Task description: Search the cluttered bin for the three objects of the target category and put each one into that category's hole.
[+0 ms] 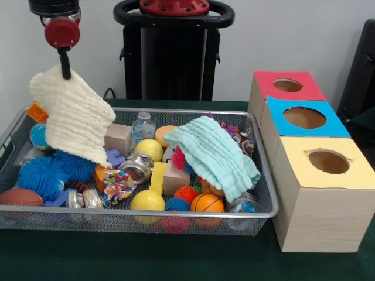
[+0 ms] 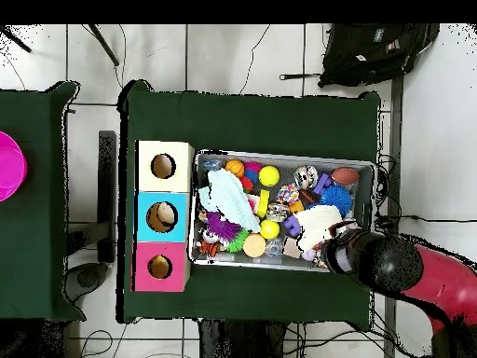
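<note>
Basket of silver wire mesh [image 1: 266, 193] sits on the green table [image 1: 176, 257], its long axis running across the front view, parallel to the table's edge, with the row of three wooden boxes just beside its end. Nearest me is the red-topped box with its round hole [image 1: 287, 85], then the blue-topped one [image 1: 304, 117], then the yellow-topped one [image 1: 329, 161]. Clutter fills the bin: a pale green cloth [image 1: 214, 153] is draped over toys at the end near the boxes, and yellow balls [image 1: 147, 201], a small orange basketball [image 1: 207, 203], spiky blue balls [image 1: 44, 175], wooden blocks [image 1: 176, 175] and a little football [image 1: 20, 196] crowd the rest. No plush animals show; the cloths cover much. My gripper [image 1: 64, 70] is clenched on a cream cloth [image 1: 73, 120], which hangs lifted above the bin's far end, its lower edge trailing over a block.
</note>
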